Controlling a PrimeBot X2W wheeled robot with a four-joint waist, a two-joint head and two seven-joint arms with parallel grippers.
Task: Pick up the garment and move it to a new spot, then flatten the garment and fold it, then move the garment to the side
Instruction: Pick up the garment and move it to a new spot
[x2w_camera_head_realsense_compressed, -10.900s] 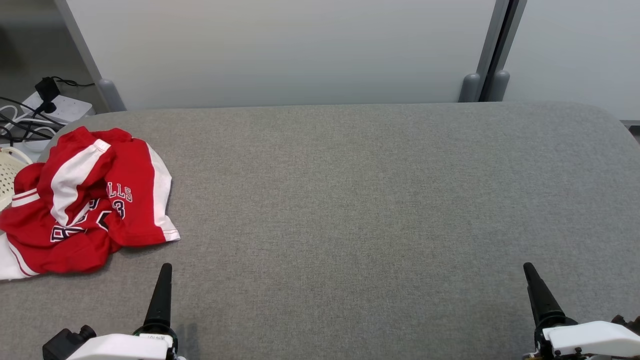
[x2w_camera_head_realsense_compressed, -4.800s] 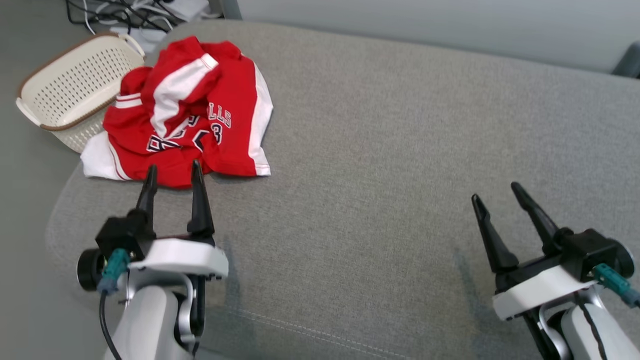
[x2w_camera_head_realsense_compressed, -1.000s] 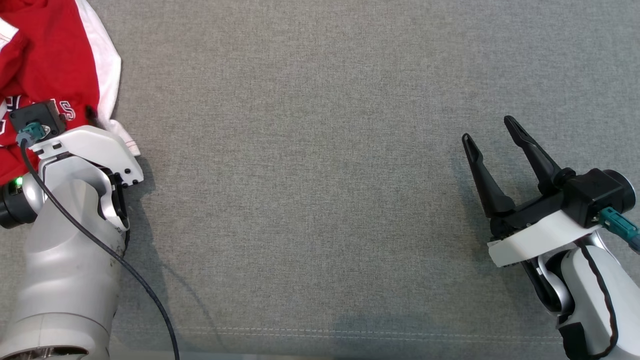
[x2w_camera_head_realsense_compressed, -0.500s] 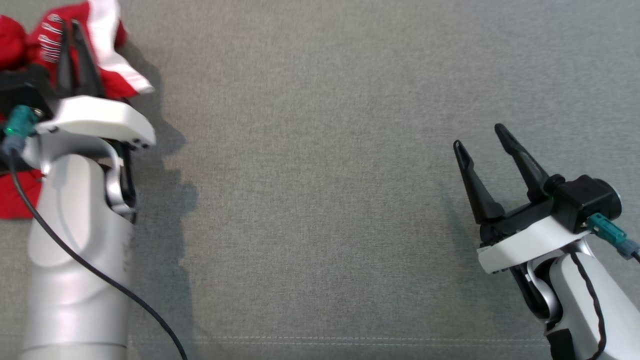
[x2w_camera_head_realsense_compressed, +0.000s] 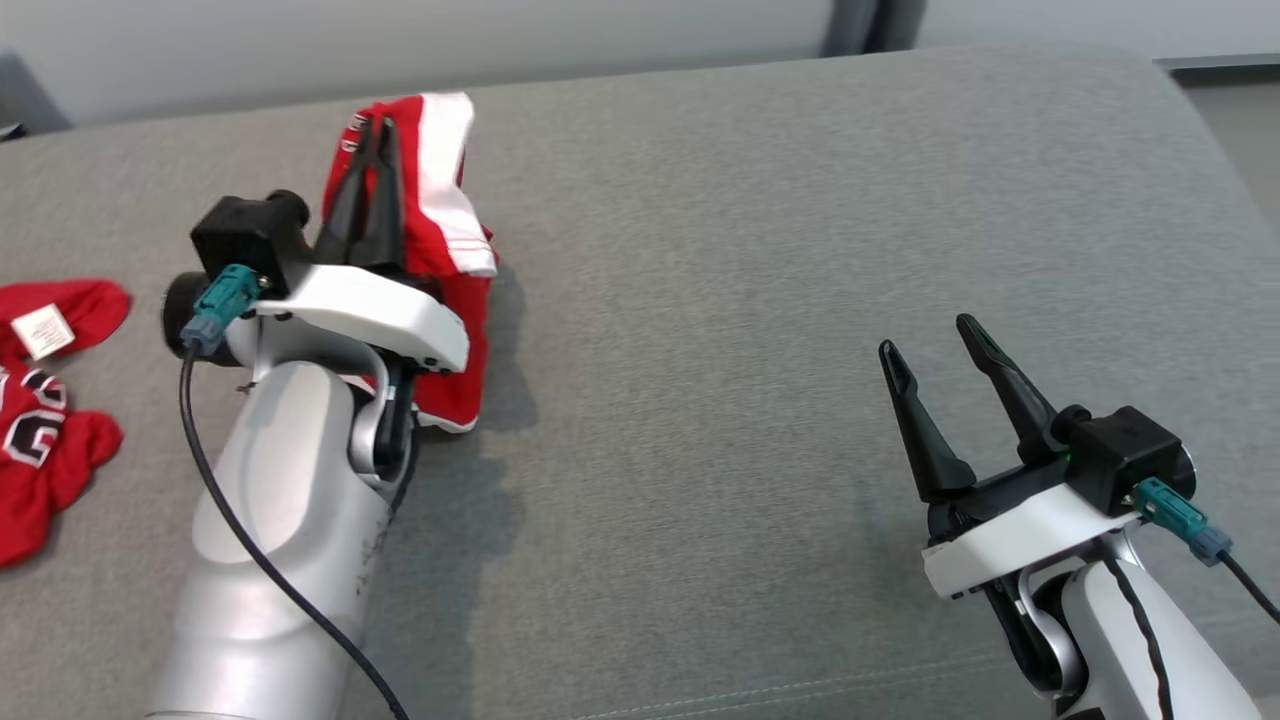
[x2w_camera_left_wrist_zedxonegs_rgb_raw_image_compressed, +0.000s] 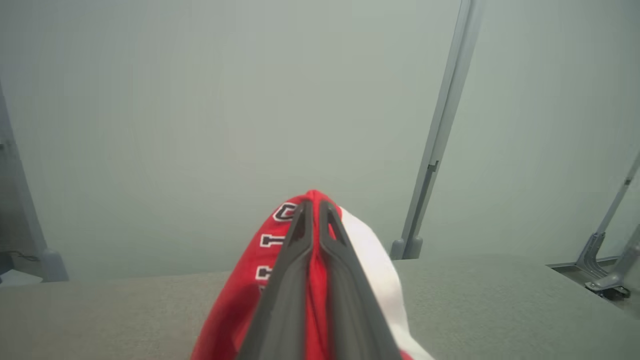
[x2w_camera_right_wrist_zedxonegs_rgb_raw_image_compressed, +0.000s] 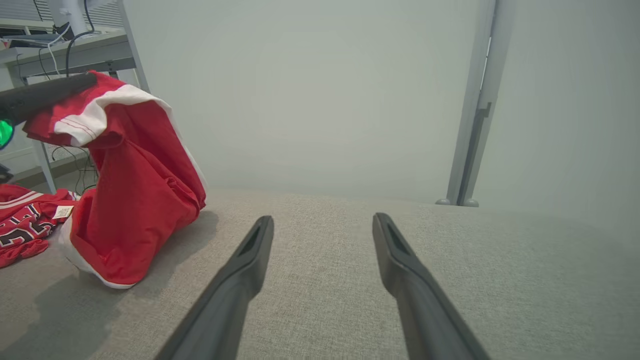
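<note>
The left end effector (x2w_camera_head_realsense_compressed: 372, 130), clamped shut on the red-and-white jersey garment (x2w_camera_head_realsense_compressed: 445, 200) draping beneath it to the grey tabletop (x2w_camera_head_realsense_compressed: 750, 250), is mid-pickup, and should next carry it toward the wide-open, empty right end effector (x2w_camera_head_realsense_compressed: 928, 335).

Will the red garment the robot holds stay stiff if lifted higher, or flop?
Probably floppy: the garment hangs in soft folds from the left gripper, pinched shut on its top. It looks light, since one small pinch holds it up. Its lower end seems to sag onto the grey surface, so it may drag when moved.
</note>
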